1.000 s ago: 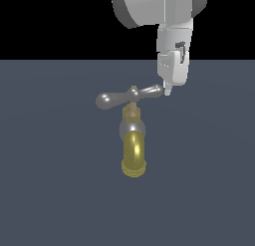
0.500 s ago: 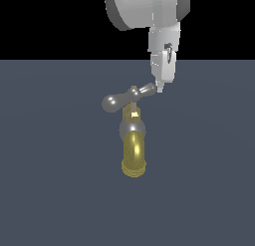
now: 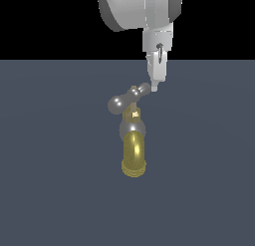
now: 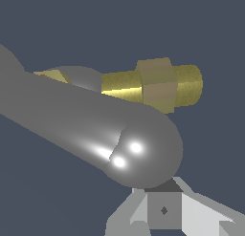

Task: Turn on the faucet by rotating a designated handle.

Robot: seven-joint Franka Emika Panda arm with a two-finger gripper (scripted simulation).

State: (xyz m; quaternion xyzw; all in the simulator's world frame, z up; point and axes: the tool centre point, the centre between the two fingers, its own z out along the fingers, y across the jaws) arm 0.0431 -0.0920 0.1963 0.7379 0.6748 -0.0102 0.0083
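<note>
The faucet (image 3: 133,140) stands on the dark floor, its brass-yellow ribbed spout (image 3: 133,158) curving toward the camera below a grey rounded body. The silver handle (image 3: 126,98) crosses its top at a slant, with one bulbous end near at the exterior view's left and the other end far at the right. My gripper (image 3: 154,85) hangs down from above, shut with nothing between its fingers, its tip against that far end. In the wrist view the handle (image 4: 95,130) fills the picture, the brass stem (image 4: 153,84) shows behind it, and the gripper (image 4: 163,211) sits just under the rounded end.
A flat dark grey floor (image 3: 55,190) spreads around the faucet, with black background above it. The arm's white wrist (image 3: 139,11) hangs over the far side of the faucet.
My gripper has moved toward the exterior view's left, staying against the handle's end. The handle has turned from nearly level across to slanted, its right end swinging away.
</note>
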